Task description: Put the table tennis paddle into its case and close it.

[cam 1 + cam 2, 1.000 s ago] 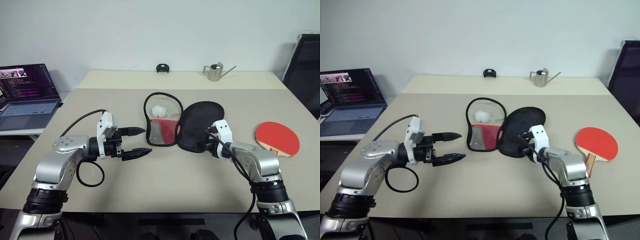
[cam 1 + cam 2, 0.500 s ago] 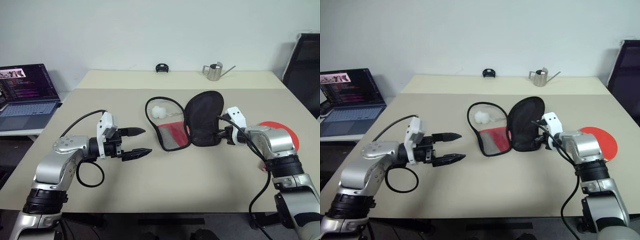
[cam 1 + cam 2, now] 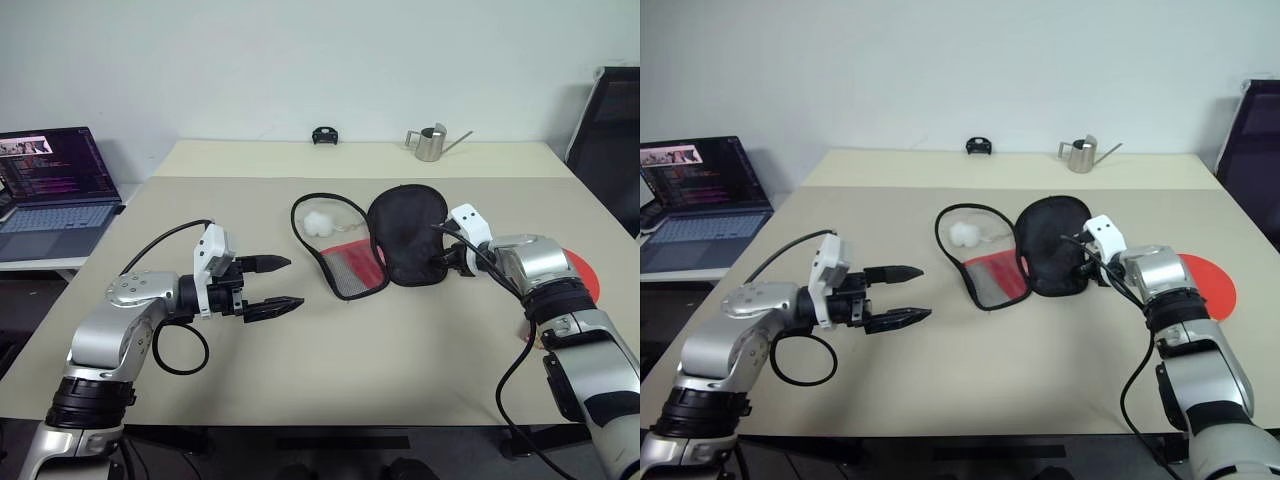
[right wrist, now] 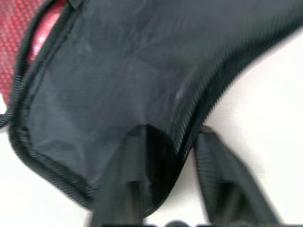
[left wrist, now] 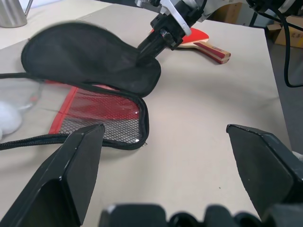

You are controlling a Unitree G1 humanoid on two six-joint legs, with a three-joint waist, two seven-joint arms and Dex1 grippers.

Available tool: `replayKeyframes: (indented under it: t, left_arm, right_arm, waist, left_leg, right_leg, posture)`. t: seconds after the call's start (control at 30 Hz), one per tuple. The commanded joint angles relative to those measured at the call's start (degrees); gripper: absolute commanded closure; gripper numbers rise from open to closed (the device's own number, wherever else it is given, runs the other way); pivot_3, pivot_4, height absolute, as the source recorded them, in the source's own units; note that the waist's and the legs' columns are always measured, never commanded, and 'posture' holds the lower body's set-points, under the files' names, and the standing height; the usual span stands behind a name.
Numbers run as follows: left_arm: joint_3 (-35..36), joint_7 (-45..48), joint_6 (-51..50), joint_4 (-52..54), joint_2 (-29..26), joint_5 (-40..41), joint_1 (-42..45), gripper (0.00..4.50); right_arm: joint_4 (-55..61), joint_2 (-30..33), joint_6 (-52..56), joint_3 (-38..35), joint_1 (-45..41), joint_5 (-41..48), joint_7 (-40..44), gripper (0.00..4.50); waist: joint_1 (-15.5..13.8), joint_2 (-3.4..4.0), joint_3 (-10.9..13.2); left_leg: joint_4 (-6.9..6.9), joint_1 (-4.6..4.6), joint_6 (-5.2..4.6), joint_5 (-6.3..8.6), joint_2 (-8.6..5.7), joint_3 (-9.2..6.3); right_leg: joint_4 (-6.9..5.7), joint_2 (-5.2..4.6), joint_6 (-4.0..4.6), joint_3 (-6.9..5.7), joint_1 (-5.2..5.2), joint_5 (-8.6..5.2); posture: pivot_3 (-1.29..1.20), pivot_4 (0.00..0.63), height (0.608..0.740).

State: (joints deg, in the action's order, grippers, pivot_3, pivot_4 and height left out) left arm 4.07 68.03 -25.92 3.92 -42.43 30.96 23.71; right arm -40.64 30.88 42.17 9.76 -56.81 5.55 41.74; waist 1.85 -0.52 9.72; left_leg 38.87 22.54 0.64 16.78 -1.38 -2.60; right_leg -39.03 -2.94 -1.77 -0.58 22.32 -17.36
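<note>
Right claw (image 4: 170,189) straddles the case's (image 3: 405,235) black flap edge.

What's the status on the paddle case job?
Left gripper open, idle. Right gripper fingers astride the black flap edge of the case, which lies unzipped. Paddle on table beyond right arm, untouched.

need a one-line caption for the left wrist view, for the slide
Right tool pinching the edge of the case, which lies opened on the table, paddle behind, left tool's open fingers in the foreground.

case's (image 3: 405,238) black flap now raised and rightward, mesh half narrower, right end effector (image 3: 440,262) farther right
</note>
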Motion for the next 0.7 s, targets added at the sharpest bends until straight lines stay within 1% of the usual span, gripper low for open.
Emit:
replayKeyframes:
  t: [0.03, 0.17, 0.2, 0.33, 0.47, 0.53, 0.6, 0.7]
  left_arm:
    - [0.83, -0.23, 0.10, 1.88, -0.41, 0.55, 0.17, 0.00]
    - [0.63, -0.21, 0.02, 1.84, -0.23, 0.59, 0.57, 0.00]
    - [0.58, -0.23, -0.01, 1.91, -0.17, 0.63, 0.62, 0.00]
    - [0.38, -0.39, -0.29, 2.89, 0.19, 1.02, 0.71, 0.00]
    - [0.19, -0.49, -0.78, 4.59, 0.70, 1.77, 1.10, 0.00]
    - [-0.29, -0.31, -1.18, 5.58, 1.20, 2.17, 1.93, 0.00]
    - [-1.01, 0.14, -1.55, 6.18, 1.75, 2.45, 3.38, 0.00]
    - [-1.97, 0.99, -1.76, 5.88, 2.41, 2.63, 5.94, 0.00]
  right_arm:
    - [-0.76, 0.41, -2.49, -1.60, -2.45, -0.91, 0.11, 1.75]
    - [-1.35, 1.67, -4.46, -3.13, -2.94, -1.25, -1.51, 0.31]
    - [-0.97, 2.05, -4.43, -3.81, -2.86, -1.14, -1.94, 0.01]
    - [4.75, 4.31, -2.00, -7.78, -0.60, -0.08, -4.34, 0.01]
    - [17.87, 6.07, 5.65, -12.36, 5.32, 1.98, -7.12, 0.01]
    - [27.84, 6.18, 11.04, -14.59, 10.84, 2.46, -9.49, 0.01]
    - [37.90, 5.24, 16.75, -17.34, 16.65, 2.67, -12.77, 0.01]
    - [49.41, 1.52, 23.29, -22.25, 22.63, 1.43, -20.32, 0.01]
  waist:
    - [0.01, 0.00, 0.00]
    - [-0.01, 0.00, 0.00]
    - [-0.01, 0.00, 0.00]
    - [-0.05, 0.01, 0.00]
    - [-0.17, 0.00, 0.00]
    - [-0.22, 0.00, 0.00]
    - [-0.37, 0.00, 0.00]
    - [-0.42, 0.00, 0.00]
  left_leg:
    - [0.00, 0.00, 0.04, -0.02, 0.00, 0.00]
    - [0.00, 0.01, 0.07, -0.04, 0.00, 0.00]
    - [0.00, 0.01, 0.08, -0.04, 0.00, 0.00]
    - [0.00, 0.05, 0.10, -0.05, 0.00, 0.00]
    - [0.00, 0.13, 0.10, -0.06, 0.00, -0.03]
    - [0.00, 0.17, 0.09, -0.05, 0.00, -0.04]
    - [0.01, 0.17, 0.08, -0.04, 0.00, -0.07]
    - [0.04, 0.21, -0.08, 0.04, 0.00, -0.09]
  right_leg:
    - [0.00, 0.00, 0.00, 0.00, 0.00, 0.00]
    - [0.00, 0.00, 0.00, 0.00, 0.00, 0.00]
    - [0.00, 0.00, 0.00, 0.00, 0.00, 0.00]
    - [0.01, -0.01, 0.00, 0.00, 0.02, 0.00]
    - [0.05, -0.02, 0.00, -0.04, 0.03, 0.00]
    - [0.06, -0.02, 0.00, -0.04, 0.04, 0.00]
    - [0.04, -0.02, 0.00, -0.06, 0.04, 0.00]
    - [0.01, -0.02, 0.00, -0.06, 0.04, 0.00]
  posture:
    - [0.00, 0.150, 0.740]
    - [0.00, 0.150, 0.740]
    - [0.00, 0.150, 0.740]
    - [0.00, 0.150, 0.740]
    - [0.00, 0.150, 0.740]
    - [0.00, 0.150, 0.740]
    - [0.00, 0.150, 0.740]
    - [0.00, 0.150, 0.740]
